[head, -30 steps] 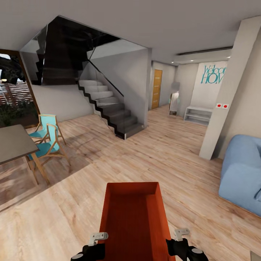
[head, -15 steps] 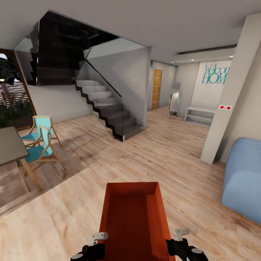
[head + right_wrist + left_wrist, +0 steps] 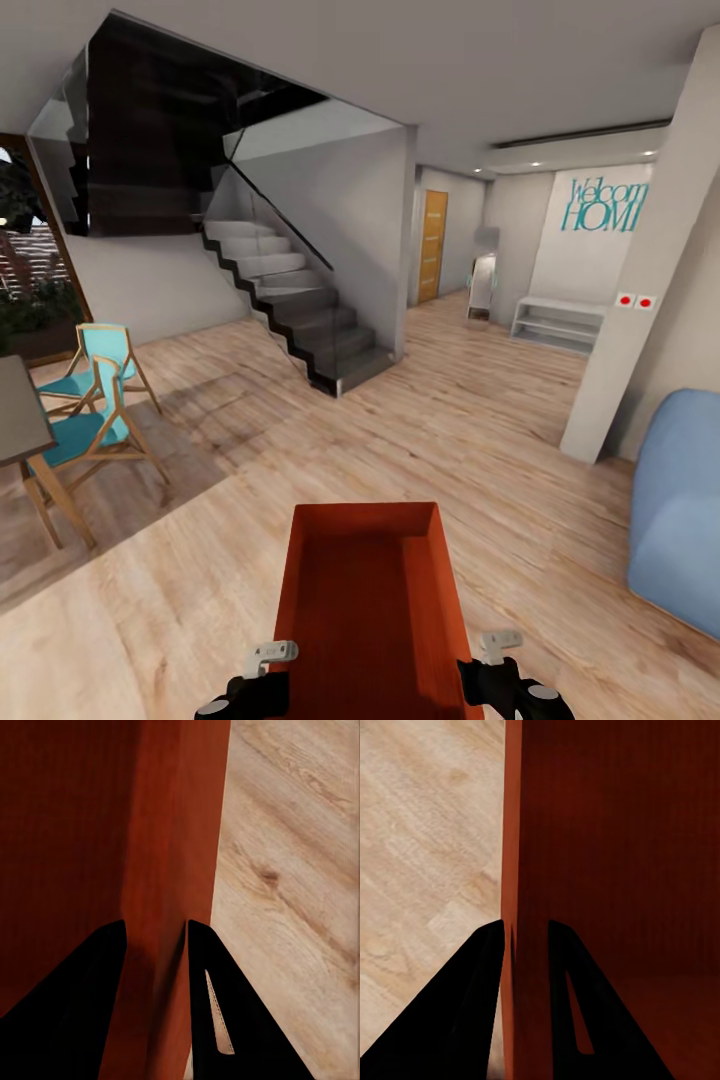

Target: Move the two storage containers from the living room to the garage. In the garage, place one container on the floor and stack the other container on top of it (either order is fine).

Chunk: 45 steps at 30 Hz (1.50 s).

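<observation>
A: What lies ahead?
B: Open wood floor (image 3: 450,420); staircase (image 3: 300,310) centre-left, two teal chairs (image 3: 90,400) by a desk (image 3: 15,410) left, blue sofa (image 3: 675,500) right.
A: And the storage container (image 3: 368,600)?
B: One, empty, held low in front: left end effector (image 3: 526,934) and right end effector (image 3: 155,934) each pinch a side wall.

One orange-red storage container (image 3: 365,600), two turquoise chairs (image 3: 95,405), one staircase (image 3: 300,310), one blue sofa (image 3: 680,510)

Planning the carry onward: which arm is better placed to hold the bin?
Neither alone: left gripper pinches the storage container's left wall, right gripper its right wall. Both look evenly placed, so I'd keep both.
</observation>
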Available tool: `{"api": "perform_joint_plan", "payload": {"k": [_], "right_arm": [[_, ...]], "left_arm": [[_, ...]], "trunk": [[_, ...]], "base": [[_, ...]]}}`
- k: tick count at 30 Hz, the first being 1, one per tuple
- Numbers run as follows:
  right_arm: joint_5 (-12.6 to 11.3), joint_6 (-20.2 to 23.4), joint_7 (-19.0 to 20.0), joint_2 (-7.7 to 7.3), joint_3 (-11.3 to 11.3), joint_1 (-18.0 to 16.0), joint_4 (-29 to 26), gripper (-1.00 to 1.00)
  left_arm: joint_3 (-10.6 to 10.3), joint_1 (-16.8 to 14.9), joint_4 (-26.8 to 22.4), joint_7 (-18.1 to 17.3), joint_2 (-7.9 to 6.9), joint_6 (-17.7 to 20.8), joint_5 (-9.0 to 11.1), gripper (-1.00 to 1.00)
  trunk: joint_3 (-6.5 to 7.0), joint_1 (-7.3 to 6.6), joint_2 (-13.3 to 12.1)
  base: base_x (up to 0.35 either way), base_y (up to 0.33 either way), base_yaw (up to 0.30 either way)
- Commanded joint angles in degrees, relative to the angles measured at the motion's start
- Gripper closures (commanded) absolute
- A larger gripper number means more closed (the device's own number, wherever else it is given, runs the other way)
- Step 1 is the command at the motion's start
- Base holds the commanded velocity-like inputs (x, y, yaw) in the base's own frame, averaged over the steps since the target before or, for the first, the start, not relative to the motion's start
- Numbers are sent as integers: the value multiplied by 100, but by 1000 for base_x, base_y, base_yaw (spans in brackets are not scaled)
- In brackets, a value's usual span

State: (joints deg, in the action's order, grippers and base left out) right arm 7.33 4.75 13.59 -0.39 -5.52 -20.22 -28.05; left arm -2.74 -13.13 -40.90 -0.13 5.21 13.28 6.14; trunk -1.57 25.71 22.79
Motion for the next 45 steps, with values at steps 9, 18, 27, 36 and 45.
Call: {"api": "perform_joint_plan", "payload": {"k": [9,18,27,36,45], "right_arm": [[40,35,188,9,-14,1,1,100],[40,36,188,13,-13,1,1,100],[40,40,188,13,-12,1,1,100],[40,43,190,20,-10,1,1,100],[45,43,190,44,-10,1,2,100]], "left_arm": [[110,-6,-23,57,-2,-150,-51,100],[107,-6,-23,57,-2,-150,-51,100],[107,-6,-23,57,-2,-150,-51,100],[107,-6,-23,57,-2,-150,-51,100],[107,-6,-23,57,-2,-151,-52,100]], "trunk": [[-14,7,13],[-14,7,13],[-14,7,13],[-14,7,13],[-14,7,13]], "base": [[330,-84,0],[330,-90,0],[330,-96,0],[330,-96,-59],[330,-97,-225]]}}
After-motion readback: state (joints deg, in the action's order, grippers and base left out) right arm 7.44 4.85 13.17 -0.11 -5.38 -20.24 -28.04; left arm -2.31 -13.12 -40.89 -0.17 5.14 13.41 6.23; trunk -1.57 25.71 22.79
